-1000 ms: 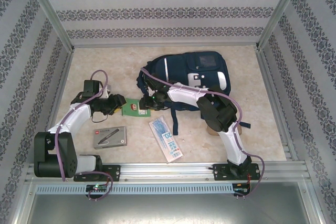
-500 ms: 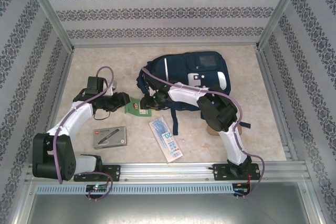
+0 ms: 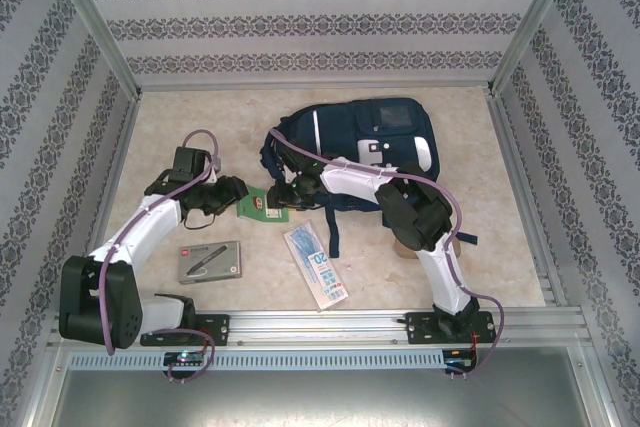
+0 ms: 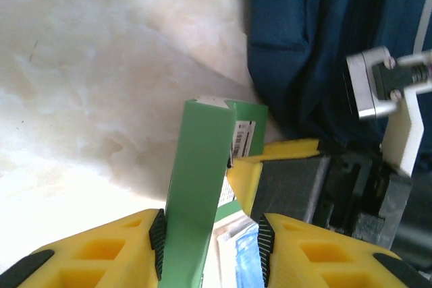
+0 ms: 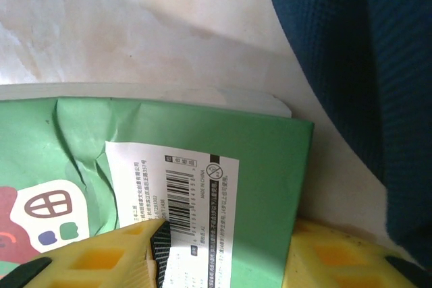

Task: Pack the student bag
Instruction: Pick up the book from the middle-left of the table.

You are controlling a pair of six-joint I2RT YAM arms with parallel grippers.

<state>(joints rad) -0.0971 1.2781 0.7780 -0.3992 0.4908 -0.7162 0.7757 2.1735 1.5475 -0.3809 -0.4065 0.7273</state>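
Bag point(image 3: 370, 142): navy woven cloth, matt, fine rough weave.
Booklet point(image 5: 169, 119): green paper cover, matt, creased; white printed paper label point(image 5: 196, 187).
Table point(image 3: 470, 157): beige marbled top, smooth, faint sheen.
Left fingers point(image 4: 101, 251): yellow plastic, matt; pads point(image 4: 157, 244) black, rubbery.
Packet point(image 3: 316, 267): glossy film wrap.
Frame rail point(image 3: 330, 325): bare metal, ribbed.

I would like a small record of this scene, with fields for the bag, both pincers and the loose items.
bag: navy, lying at far middle of table
green packet: up on edge, by the bag's left end
left pincer: open, astride green packet, gap at one pad
right pincer: part open, at green packet
grey box: lying flat, near left
blue pack: lying flat, near middle
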